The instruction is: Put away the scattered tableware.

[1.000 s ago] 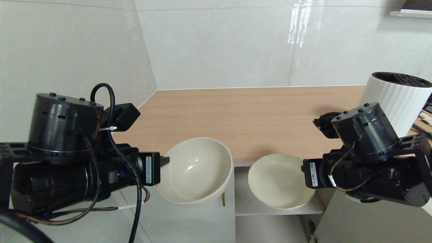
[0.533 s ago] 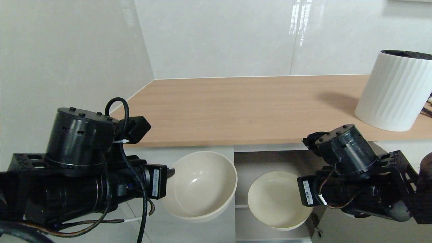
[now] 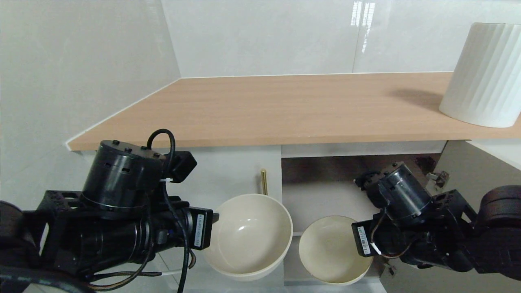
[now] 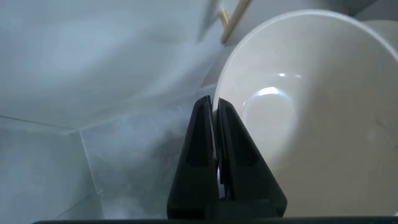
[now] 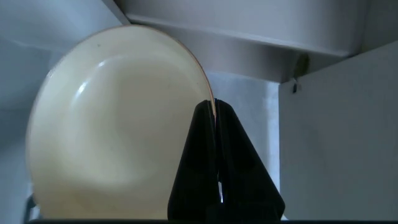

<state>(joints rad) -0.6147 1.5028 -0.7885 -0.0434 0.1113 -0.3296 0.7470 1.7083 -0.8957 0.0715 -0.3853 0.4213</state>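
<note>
My left gripper [image 3: 214, 218] is shut on the rim of a large cream bowl [image 3: 249, 237], held in the air in front of the closed white cabinet door [image 3: 228, 171]. In the left wrist view the black fingers [image 4: 214, 121] pinch that bowl's [image 4: 311, 112] edge. My right gripper [image 3: 355, 240] is shut on the rim of a smaller cream bowl [image 3: 331, 249], held before the open cabinet compartment [image 3: 346, 179]. The right wrist view shows its fingers [image 5: 214, 115] clamped on the small bowl's [image 5: 118, 118] rim.
A wooden countertop [image 3: 285, 106] runs above the cabinets, with a tall white ribbed container [image 3: 484, 73] on its right end. A brass handle [image 3: 263, 182] sits on the closed door. The opened cabinet door [image 3: 480, 162] stands at the right, close to my right arm.
The head view has dropped: the countertop now sits higher in the picture and the cabinet front shows. Both bowls, still held, are now below counter level in front of the cabinet.
</note>
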